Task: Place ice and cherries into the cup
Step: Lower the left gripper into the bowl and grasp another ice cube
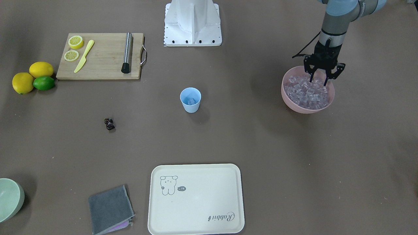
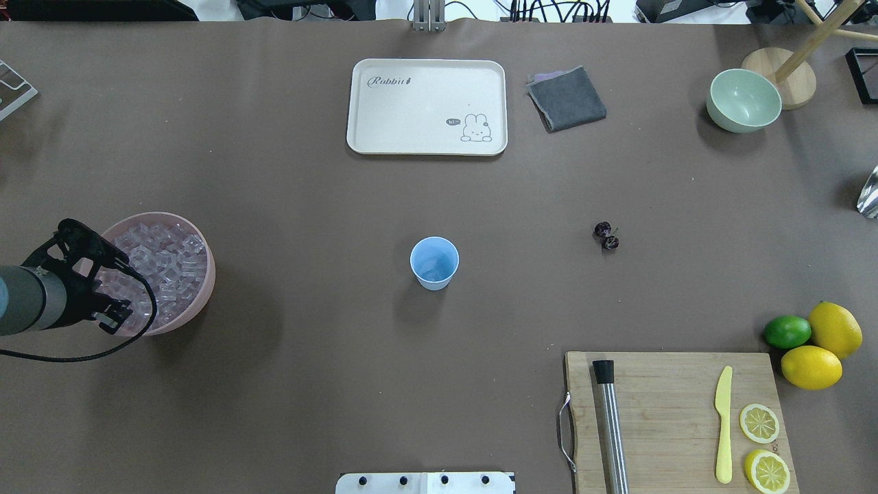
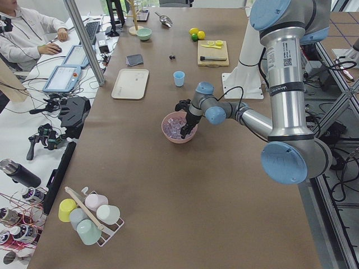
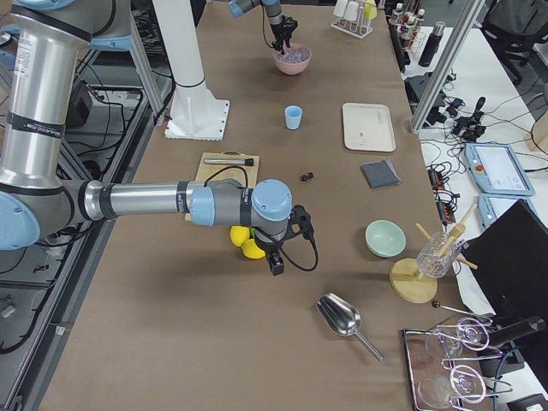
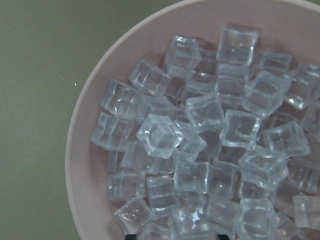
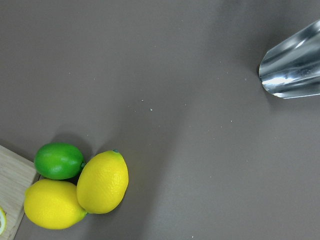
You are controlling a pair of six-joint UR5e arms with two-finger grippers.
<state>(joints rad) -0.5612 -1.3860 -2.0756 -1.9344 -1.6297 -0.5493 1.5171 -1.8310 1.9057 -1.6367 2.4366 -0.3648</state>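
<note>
Exterior front-facing view: the dark, glossy cherries (image 1: pixel 109 124) lie on the surface (image 1: pixel 261 147) well apart from the upright light-blue cup (image 1: pixel 190 100) at mid-surface, which holds what looks like a clear cube. Beyond, the left arm (image 1: pixel 333 29) reaches out, wrist turned down over the pink bowl (image 1: pixel 291 103), the left tool (image 1: pixel 319 81) about half open and closing, tips low at the heaped glassy ice (image 1: pixel 305 93). Right tool (image 4: pixel 276 261), seen only from exterior right near the lemons (image 4: pixel 250 248): it is wide open.
</note>
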